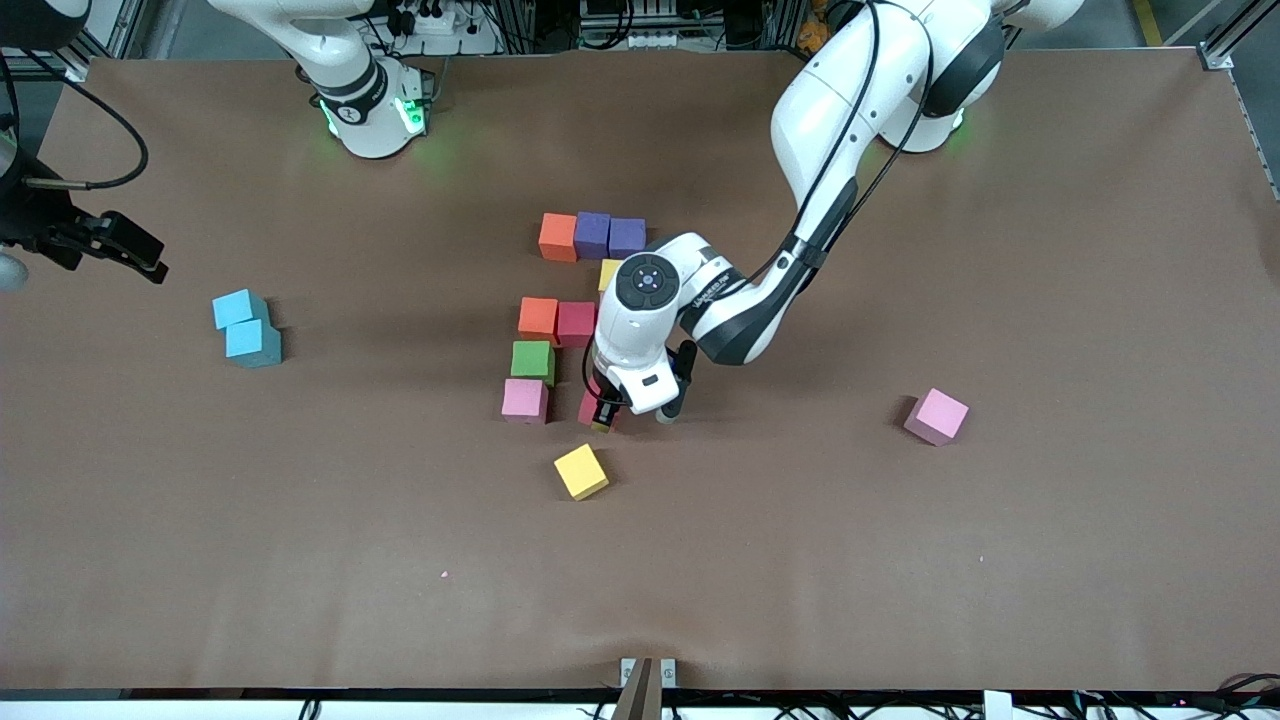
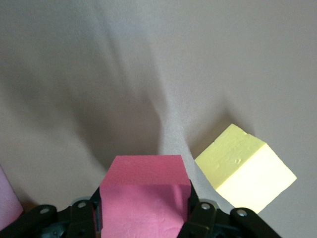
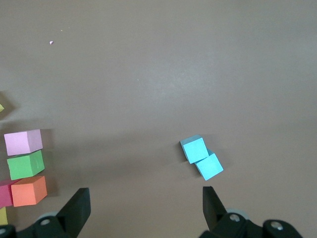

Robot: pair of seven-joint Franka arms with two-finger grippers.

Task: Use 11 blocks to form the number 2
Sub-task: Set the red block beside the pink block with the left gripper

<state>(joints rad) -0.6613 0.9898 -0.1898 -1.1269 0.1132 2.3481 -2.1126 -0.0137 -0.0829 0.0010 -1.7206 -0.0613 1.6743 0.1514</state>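
Note:
The partial number 2 [image 1: 560, 320] lies mid-table: an orange block [image 1: 557, 237] and two purple blocks [image 1: 592, 234] in a row, a yellow one [image 1: 609, 272] half hidden by the left arm, then orange [image 1: 538, 319] beside crimson [image 1: 576, 323], green [image 1: 532, 360] and pink [image 1: 524, 400]. My left gripper [image 1: 602, 416] is shut on a crimson block [image 2: 144, 198], low over the table beside that pink block. A loose yellow block [image 1: 581, 471] lies just nearer the camera, also seen as the yellow block [image 2: 246, 174]. My right gripper [image 3: 146, 208] waits open and holds nothing.
A second pink block [image 1: 936, 416] lies alone toward the left arm's end of the table. Two light-blue cubes [image 1: 245, 328] touch each other toward the right arm's end, below the right gripper [image 1: 120, 250]. The brown table [image 1: 900, 560] stretches wide around them.

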